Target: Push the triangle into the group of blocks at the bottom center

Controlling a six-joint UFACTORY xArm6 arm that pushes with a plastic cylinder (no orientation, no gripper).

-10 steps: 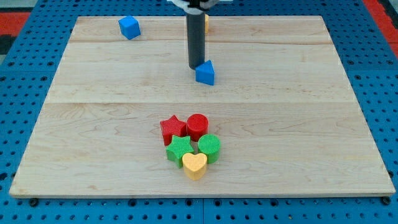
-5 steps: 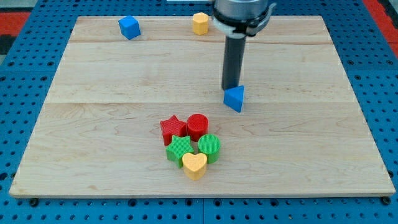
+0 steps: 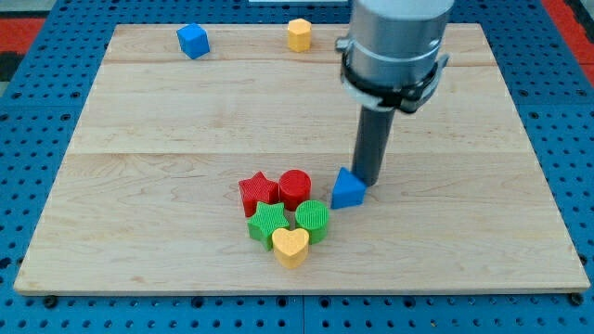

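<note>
The blue triangle (image 3: 347, 189) lies just right of the group at the view's bottom centre, close to the red cylinder (image 3: 295, 188) and green cylinder (image 3: 313, 220). The group also holds a red star (image 3: 257, 193), a green star (image 3: 269, 222) and a yellow heart (image 3: 290, 246). My tip (image 3: 369, 180) stands against the triangle's upper right side.
A blue cube (image 3: 193, 40) sits at the view's top left of the wooden board (image 3: 139, 186). A yellow hexagon block (image 3: 299, 34) sits at the top centre. The arm's grey body (image 3: 394, 46) hangs over the board's upper right.
My tip and the blue triangle moved down the view, from the upper middle of the board to beside the group. The triangle went right, then down and slightly left.
</note>
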